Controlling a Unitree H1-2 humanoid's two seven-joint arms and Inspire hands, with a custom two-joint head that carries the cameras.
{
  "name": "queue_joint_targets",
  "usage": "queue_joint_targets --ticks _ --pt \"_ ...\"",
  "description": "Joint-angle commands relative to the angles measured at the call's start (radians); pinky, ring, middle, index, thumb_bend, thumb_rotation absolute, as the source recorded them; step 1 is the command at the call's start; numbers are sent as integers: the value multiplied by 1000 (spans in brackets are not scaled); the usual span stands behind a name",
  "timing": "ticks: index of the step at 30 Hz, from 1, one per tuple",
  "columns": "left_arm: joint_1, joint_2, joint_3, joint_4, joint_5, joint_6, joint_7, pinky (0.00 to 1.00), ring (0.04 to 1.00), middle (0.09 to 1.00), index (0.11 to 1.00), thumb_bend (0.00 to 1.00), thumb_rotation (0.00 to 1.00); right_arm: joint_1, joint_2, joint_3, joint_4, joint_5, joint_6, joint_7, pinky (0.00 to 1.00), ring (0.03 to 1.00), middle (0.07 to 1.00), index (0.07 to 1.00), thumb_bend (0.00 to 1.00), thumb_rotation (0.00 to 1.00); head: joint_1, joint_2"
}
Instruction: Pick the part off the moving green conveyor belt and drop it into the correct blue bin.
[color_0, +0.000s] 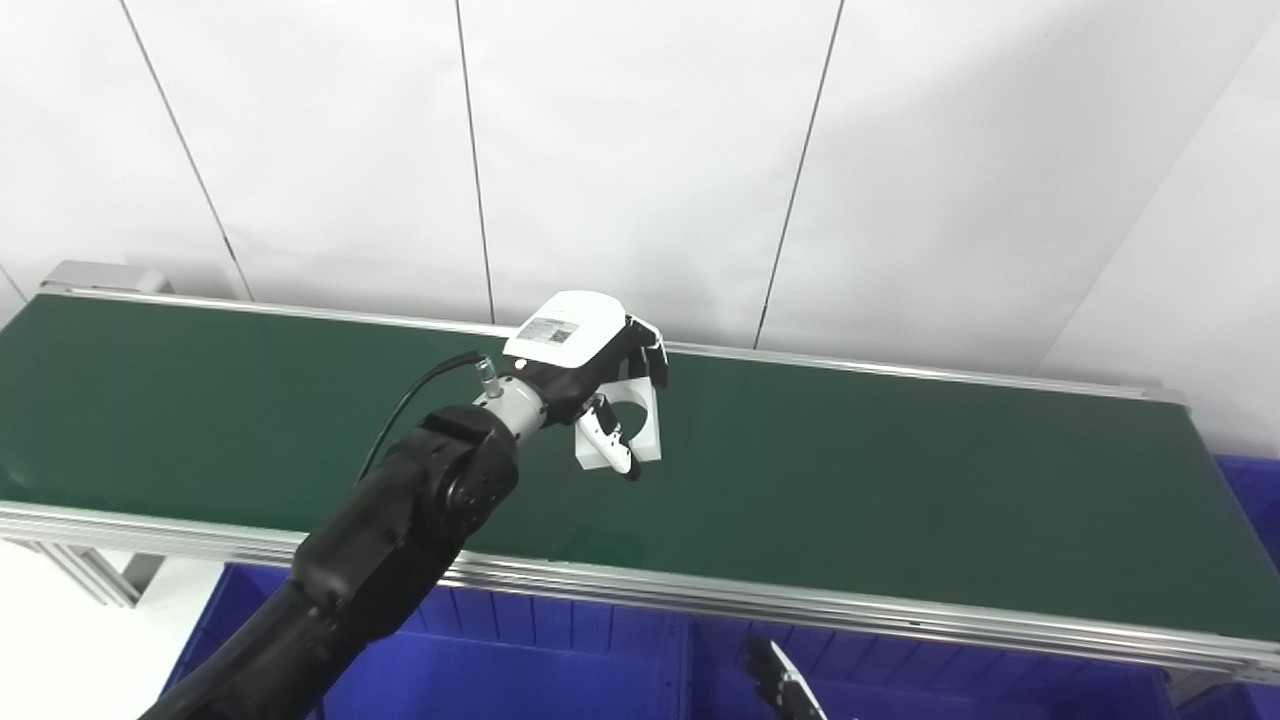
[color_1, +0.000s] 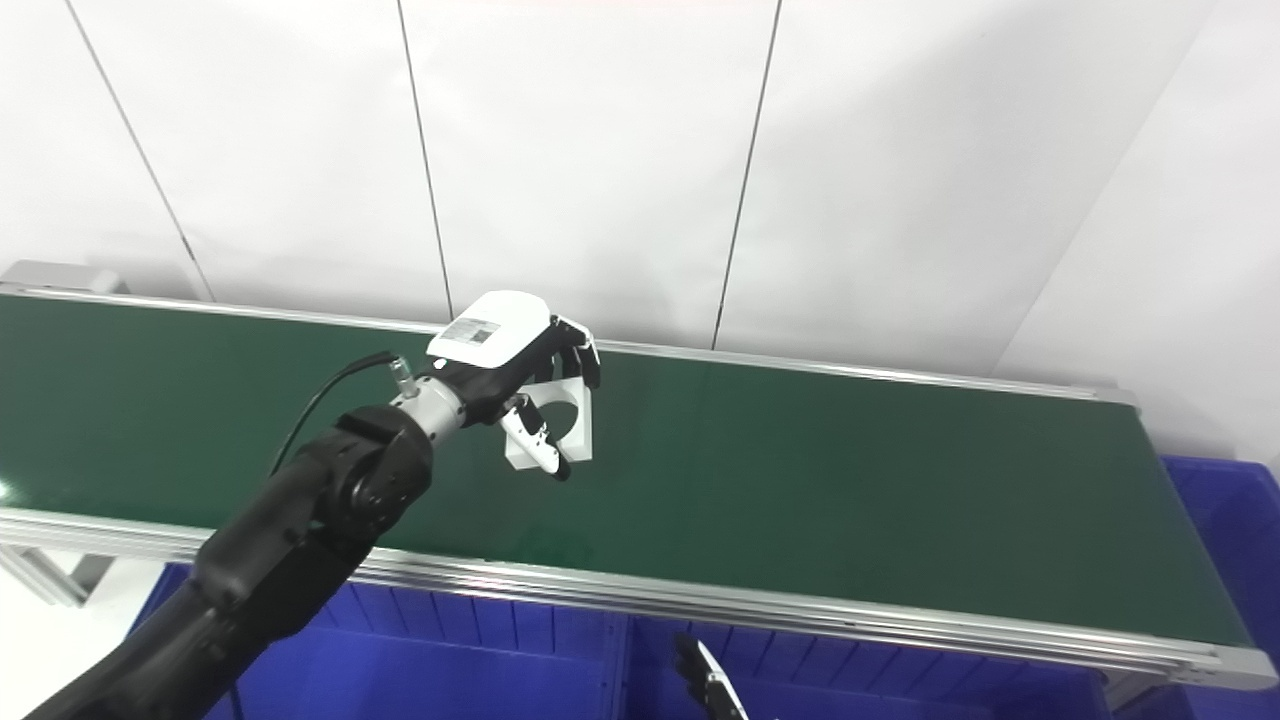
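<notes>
A white part (color_0: 640, 425) with a round hole is held in my left hand (color_0: 590, 375) above the middle of the green conveyor belt (color_0: 900, 480). The fingers and thumb are closed around the part; it also shows in the right eye view (color_1: 570, 425). My right hand (color_0: 780, 680) shows only as fingertips at the bottom edge, low over a blue bin (color_0: 560, 670). Whether it is open or shut does not show.
Blue bins run below the belt's near rail (color_0: 800, 605), with another blue bin (color_0: 1250, 500) at the belt's right end. A white panelled wall stands behind the belt. The belt's metal frame leg (color_0: 90, 575) is at bottom left.
</notes>
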Motion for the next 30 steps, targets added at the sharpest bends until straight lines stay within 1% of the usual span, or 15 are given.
queue_joint_targets --ticks 1,3,4,5,6,7,8,9,10,11,14,18,23,26,30 --pt "13 25 32 -117 -18 16 -29 368 409 511 510 500 0 6 3 -6 -45 -3 -52 8 933 927 945 943 1000 927 3 16" --pt "56 35 42 -199 -26 15 -59 381 420 516 500 501 0 12 3 -11 -60 5 -52 19 929 928 947 944 995 925 8 37" --pt "79 42 44 -230 -30 3 -65 376 418 514 503 501 0 15 2 -14 -67 6 -52 23 929 929 947 944 993 923 8 37" --pt "97 47 44 -256 -32 -10 -69 366 412 509 510 500 0 18 2 -18 -76 8 -51 28 923 929 946 945 987 922 14 58" --pt "119 56 43 -280 -37 -28 -72 353 405 500 519 500 0 21 2 -22 -84 8 -51 31 920 928 945 945 986 920 16 62" --pt "141 64 41 -304 -48 -41 -81 340 395 492 529 498 0 25 2 -27 -94 7 -51 33 914 926 943 945 983 917 22 80" --pt "155 69 43 -319 -55 -49 -90 330 393 493 532 498 0 28 3 -31 -101 6 -51 35 906 922 940 944 974 914 22 80" --pt "175 82 42 -341 -68 -58 -107 330 393 497 530 498 0 30 1 -35 -111 1 -51 35 901 919 938 943 966 913 32 105" --pt "187 89 44 -355 -76 -63 -121 337 398 506 525 498 0 32 0 -37 -118 -3 -51 36 894 916 936 943 953 915 32 105" --pt "204 105 45 -381 -79 -62 -145 339 399 508 523 498 0 33 -1 -42 -126 -1 -51 41 893 916 935 943 950 915 41 127" --pt "244 140 56 -467 -84 -30 -231 340 405 518 511 499 0 35 -1 -55 -149 0 -52 53 885 913 932 938 948 909 53 151" --pt "308 169 92 -551 -89 -12 -294 354 406 508 511 500 0 38 1 -71 -172 -4 -50 70 868 898 921 931 976 921 70 163" --pt "383 201 130 -589 -84 -10 -347 352 402 513 513 499 0 45 -1 -91 -188 13 -51 98 869 897 919 928 969 914 104 170" --pt "427 225 141 -578 -68 -37 -351 364 408 528 499 499 0 48 -12 -105 -193 30 -50 123 882 904 928 935 959 917 139 172" --pt "451 246 140 -544 -39 -68 -342 378 394 503 522 499 0 51 -17 -125 -199 42 -47 146 882 906 926 935 968 927 177 170"
